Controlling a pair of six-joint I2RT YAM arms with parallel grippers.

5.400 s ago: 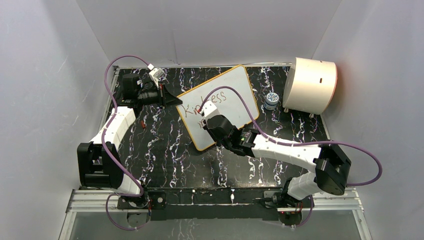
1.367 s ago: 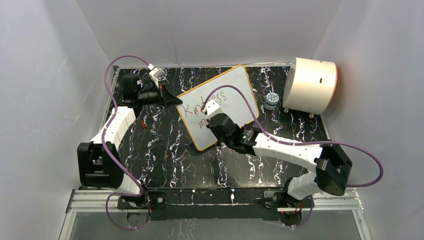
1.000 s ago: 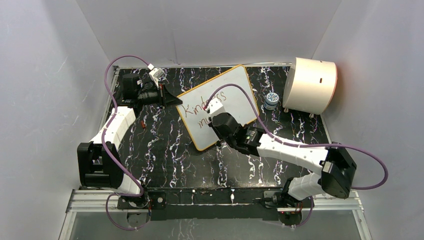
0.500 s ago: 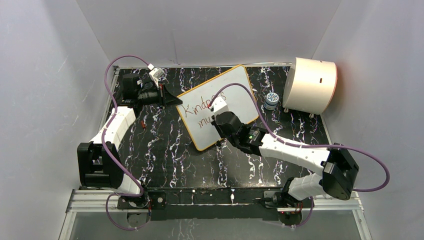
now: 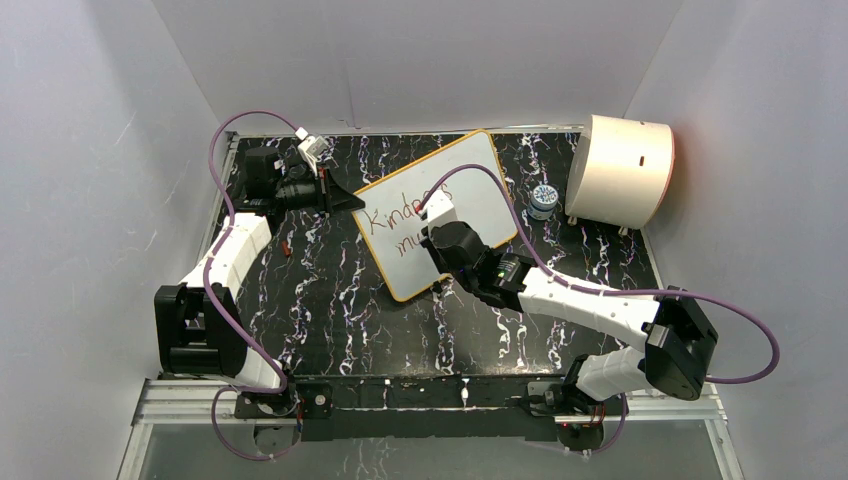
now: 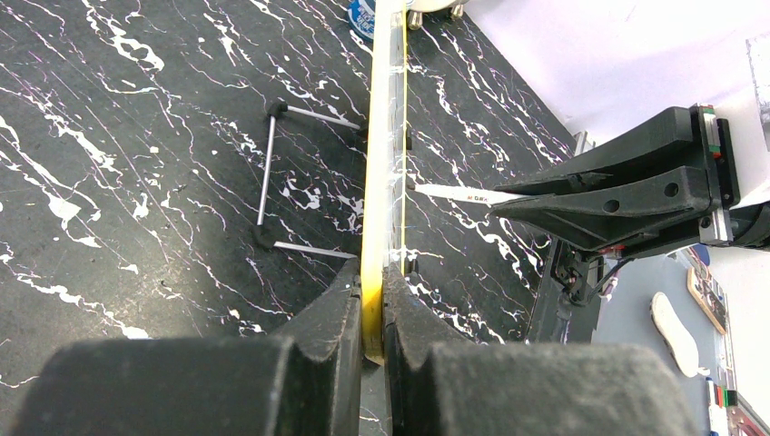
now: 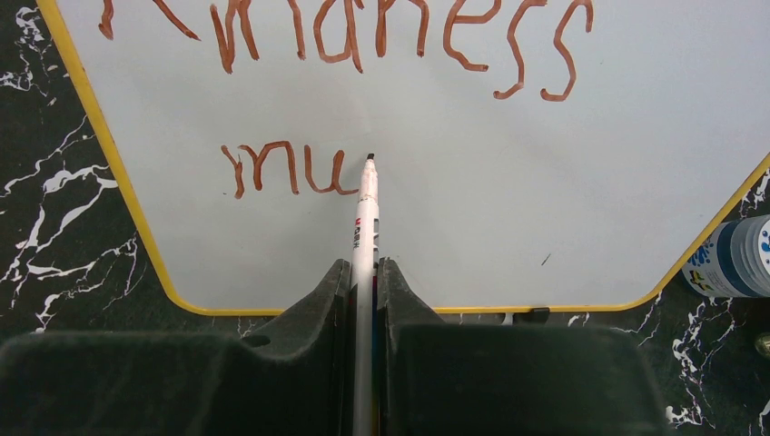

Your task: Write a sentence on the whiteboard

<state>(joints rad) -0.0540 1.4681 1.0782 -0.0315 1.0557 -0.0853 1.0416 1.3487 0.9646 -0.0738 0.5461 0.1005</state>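
The whiteboard (image 5: 482,176) stands tilted on the mat, white with a yellow rim. My left gripper (image 5: 354,203) is shut on its left corner; the left wrist view shows the board edge-on (image 6: 382,136) between the jaws of the left gripper (image 6: 372,283). My right gripper (image 5: 432,236) is shut on a white marker (image 7: 365,222). Its tip sits at the board (image 7: 563,200), just right of "mu". The sentence (image 7: 363,32) in dark red reads "Kindness" above "mu" (image 7: 291,169). The right gripper (image 7: 363,269) is at the lettering.
A cream half-cylinder drum (image 5: 622,170) stands at the back right. A small blue-and-white bottle (image 5: 543,200) sits between it and the board, also in the right wrist view (image 7: 737,258). The board's wire stand legs (image 6: 267,168) rest on the black marbled mat (image 5: 330,300).
My right gripper has moved right along the board with the marker, and "mu" has appeared under "Kindness". The left gripper has kept still on the board's corner.
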